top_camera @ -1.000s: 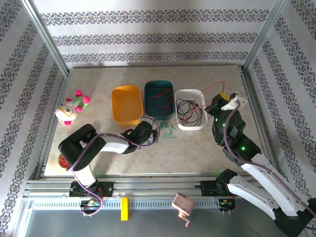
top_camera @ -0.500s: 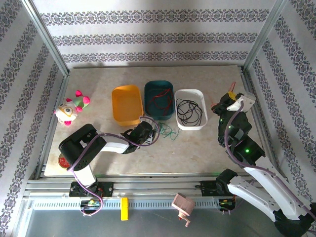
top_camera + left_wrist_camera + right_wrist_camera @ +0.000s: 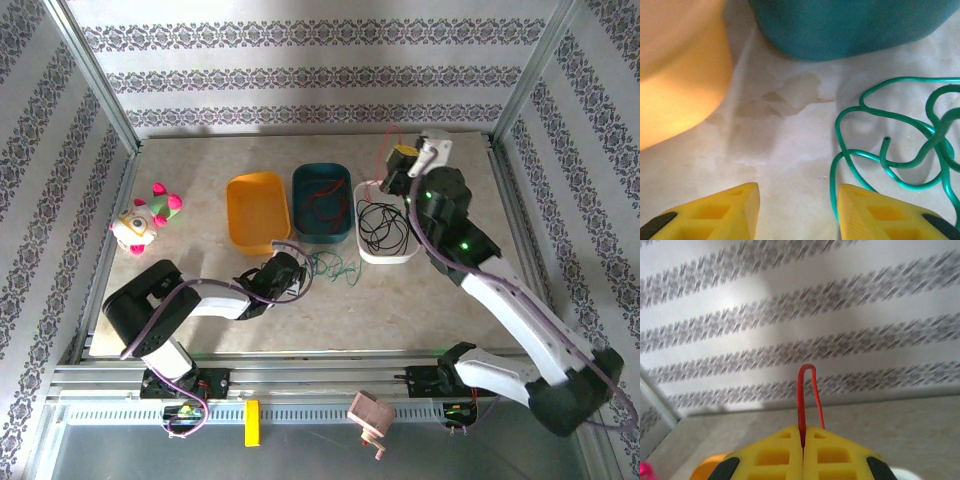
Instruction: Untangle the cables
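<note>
Right wrist: thin red cable (image 3: 800, 400), hairpin loop between latticed yellow jaws

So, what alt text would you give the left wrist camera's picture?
A loose tangle of green cable lies on the pale table at the right, its nearest loop beside one yellow finger of the open left hand. An orange tub stands at the upper left and a teal tub at the top.

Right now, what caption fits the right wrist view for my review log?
Right gripper shut on a loop of red cable, held up before the striped wall.
</note>
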You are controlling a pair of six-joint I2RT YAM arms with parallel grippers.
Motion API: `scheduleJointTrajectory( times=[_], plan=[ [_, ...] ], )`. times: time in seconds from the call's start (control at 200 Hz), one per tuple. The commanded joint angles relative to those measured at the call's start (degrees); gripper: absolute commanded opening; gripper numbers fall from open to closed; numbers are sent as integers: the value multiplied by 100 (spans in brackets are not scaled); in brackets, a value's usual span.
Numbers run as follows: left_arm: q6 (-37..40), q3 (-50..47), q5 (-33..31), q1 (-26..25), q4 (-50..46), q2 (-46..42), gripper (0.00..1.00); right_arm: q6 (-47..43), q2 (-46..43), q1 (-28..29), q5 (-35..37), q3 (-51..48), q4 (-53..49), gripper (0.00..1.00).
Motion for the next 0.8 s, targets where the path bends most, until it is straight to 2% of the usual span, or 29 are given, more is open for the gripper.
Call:
scheduleJointTrajectory(
  times=[0.0,0.255,0.33,0.47,0.795],
  plan=[
    [-206,-176,-317,-36,228,-473,48,325,594,-171,-1097,390,333,4],
    [-322,-386,-734,-36,58,-978,56,1130,2365,-466,-2745,913,608,3],
    [-318,-396,-754,-36,30,-973,57,1301,2764,-442,-2761,855,634,4],
    [-316,-361,-743,-36,-54,-950,57,1504,3192,-334,-2218,541,671,3],
    [-294,-292,-752,-36,-137,-917,58,1778,4025,-308,-1783,930,-323,4]
  ],
)
